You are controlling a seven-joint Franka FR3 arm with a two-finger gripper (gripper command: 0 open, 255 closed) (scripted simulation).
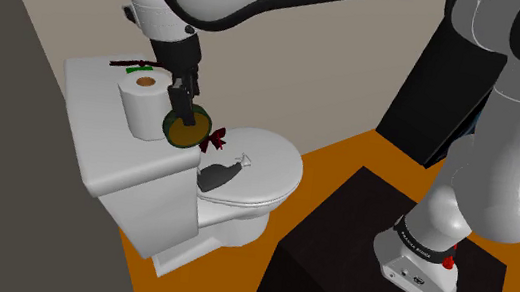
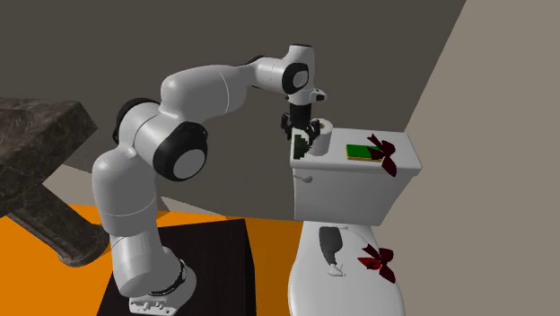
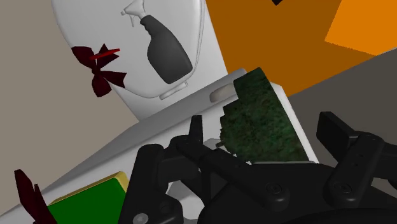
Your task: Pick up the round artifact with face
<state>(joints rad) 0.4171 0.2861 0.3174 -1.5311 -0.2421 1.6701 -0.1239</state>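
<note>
The all-black two-finger gripper [image 1: 185,113] is open around a round, mottled dark-green disc with a brownish face [image 1: 187,130], standing on edge at the white toilet tank [image 1: 93,136] lid's front edge, just beside a white paper roll [image 1: 142,104].

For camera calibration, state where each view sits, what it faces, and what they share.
Shoulder view: beside the stand, looking down on the toilet; arm, claw show.
Second exterior view: before the toilet, facing its tank; whole arm, claw show.
Wrist view: on the wrist, looking down at the spray bottle; claw shows.
All share the dark green disc.
</note>
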